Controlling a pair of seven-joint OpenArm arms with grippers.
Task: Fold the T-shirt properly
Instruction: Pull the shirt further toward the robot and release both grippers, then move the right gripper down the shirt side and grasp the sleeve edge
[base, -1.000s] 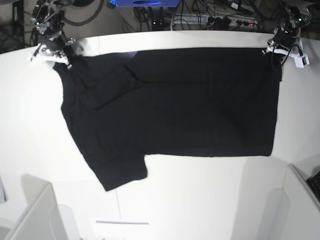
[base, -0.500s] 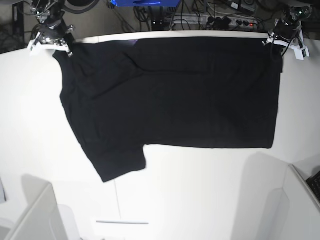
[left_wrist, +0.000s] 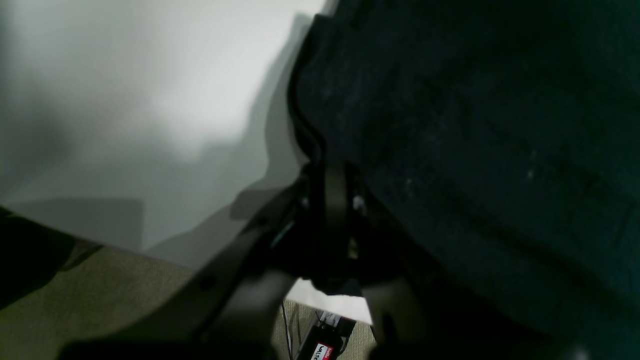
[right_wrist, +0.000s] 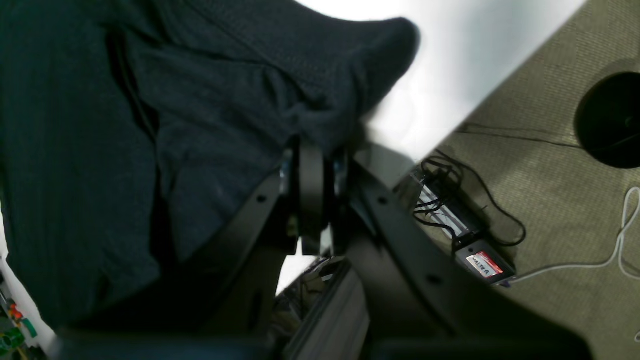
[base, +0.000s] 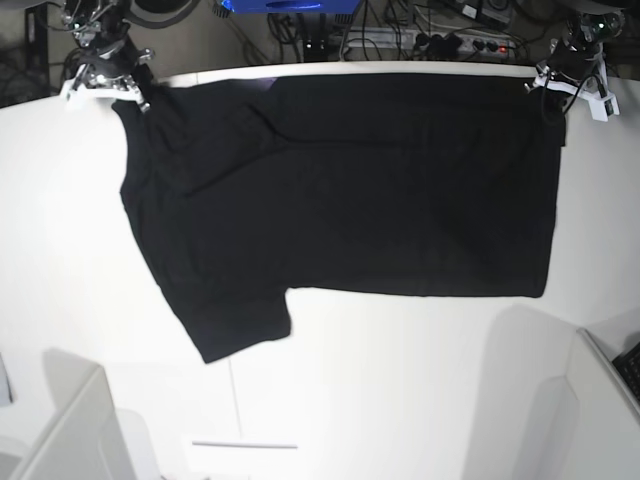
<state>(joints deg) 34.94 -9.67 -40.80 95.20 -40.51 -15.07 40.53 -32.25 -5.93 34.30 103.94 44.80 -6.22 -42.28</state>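
While both arms hang at the table's far edge, I see the black T-shirt spread flat between them. My left gripper is clamped tight on one far corner of the cloth, my right gripper pinching the other corner, at the sleeve end.

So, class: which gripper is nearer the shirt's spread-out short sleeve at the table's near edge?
Right. The right gripper pinches the T-shirt at the far corner on the sleeve side; the left gripper pinches the opposite far corner, along the shirt's length.
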